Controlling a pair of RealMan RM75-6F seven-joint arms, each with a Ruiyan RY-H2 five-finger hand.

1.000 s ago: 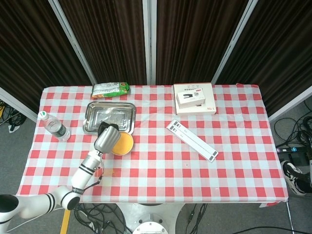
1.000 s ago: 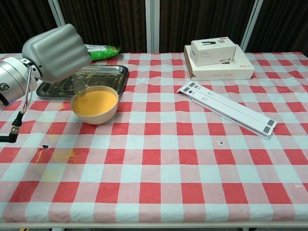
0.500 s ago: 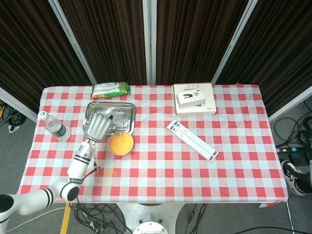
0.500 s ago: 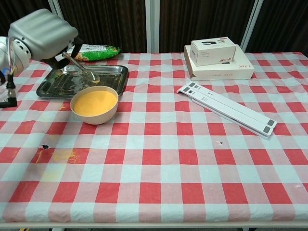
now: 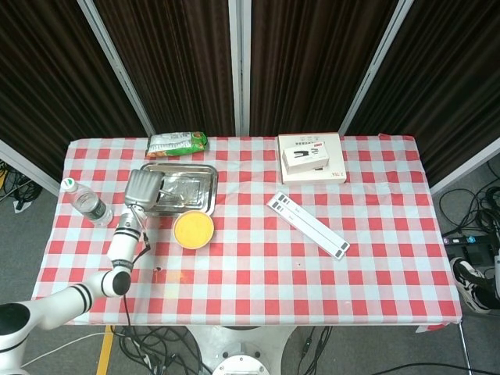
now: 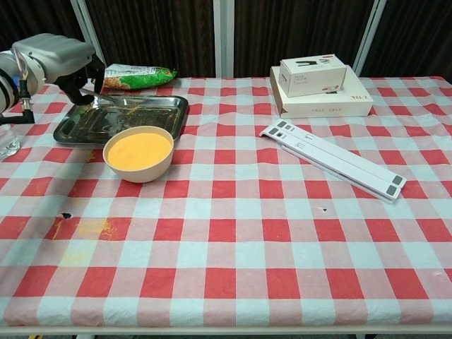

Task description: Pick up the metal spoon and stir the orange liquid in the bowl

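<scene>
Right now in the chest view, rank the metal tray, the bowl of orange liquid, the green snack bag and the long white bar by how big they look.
1. Metal tray, partly covered by the left hand
2. Long white bar
3. Bowl
4. Green snack bag, which sits furthest back, so it may look smaller than it is.

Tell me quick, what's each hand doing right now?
Left hand: holding the metal spoon over the steel tray.
Right hand: not in view.

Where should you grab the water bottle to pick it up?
Grab the water bottle around its middle, coming from its open left side. It stands upright on the table, so the round body is easier for fingers to wrap than the small cap.
</scene>
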